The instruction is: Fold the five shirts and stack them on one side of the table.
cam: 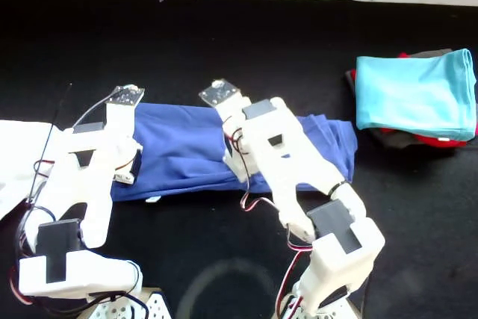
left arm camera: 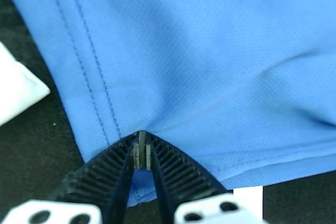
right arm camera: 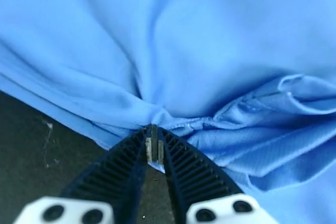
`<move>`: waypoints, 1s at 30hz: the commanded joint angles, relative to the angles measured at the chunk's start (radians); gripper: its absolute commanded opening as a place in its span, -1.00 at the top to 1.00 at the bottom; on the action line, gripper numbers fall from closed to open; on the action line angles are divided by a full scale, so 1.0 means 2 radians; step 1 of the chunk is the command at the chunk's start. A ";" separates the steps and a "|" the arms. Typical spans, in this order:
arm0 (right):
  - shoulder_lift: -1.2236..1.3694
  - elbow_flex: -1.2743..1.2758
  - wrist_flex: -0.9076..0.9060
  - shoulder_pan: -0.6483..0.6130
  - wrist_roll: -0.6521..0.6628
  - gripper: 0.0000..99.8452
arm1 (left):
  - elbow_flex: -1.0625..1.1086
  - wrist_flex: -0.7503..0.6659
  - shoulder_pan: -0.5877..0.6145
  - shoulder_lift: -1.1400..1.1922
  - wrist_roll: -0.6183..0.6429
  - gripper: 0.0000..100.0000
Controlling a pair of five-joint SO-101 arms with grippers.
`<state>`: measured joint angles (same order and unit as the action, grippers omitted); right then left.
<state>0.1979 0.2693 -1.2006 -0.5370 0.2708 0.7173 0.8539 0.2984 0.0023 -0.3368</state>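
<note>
Stretching side to side across the black table (cam: 224, 50), the blue shirt (cam: 187, 151) looks soft, lightweight and limp, so we judge its near edge the best hold, where our left gripper (left arm camera: 140, 149) and right gripper (right arm camera: 154, 148) each clench a pinch of cloth.

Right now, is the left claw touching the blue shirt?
Touching. In the left wrist view the left gripper is closed on the blue shirt, and the cloth puckers where it is pinched.

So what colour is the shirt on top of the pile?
Turquoise; the top shirt shows best in the high view.
</note>
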 commanded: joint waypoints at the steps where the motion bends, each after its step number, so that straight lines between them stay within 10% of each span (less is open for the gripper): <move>1: -0.029 0.010 -0.004 -0.007 -0.001 0.99 | -0.020 -0.001 0.013 0.001 -0.005 0.98; 13: -0.178 -0.054 -0.025 0.011 -0.001 0.99 | -0.254 0.196 0.016 0.007 -0.005 0.97; 23: -0.188 -0.007 -0.092 0.070 0.045 0.99 | -0.247 0.181 0.022 0.075 -0.005 0.97; 30: -0.188 0.109 0.062 0.071 0.044 0.99 | -0.248 0.149 0.023 0.125 0.023 0.97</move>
<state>-0.1381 0.4181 -1.2190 -0.4081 0.3552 0.2417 1.1699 0.3337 0.2555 -0.3230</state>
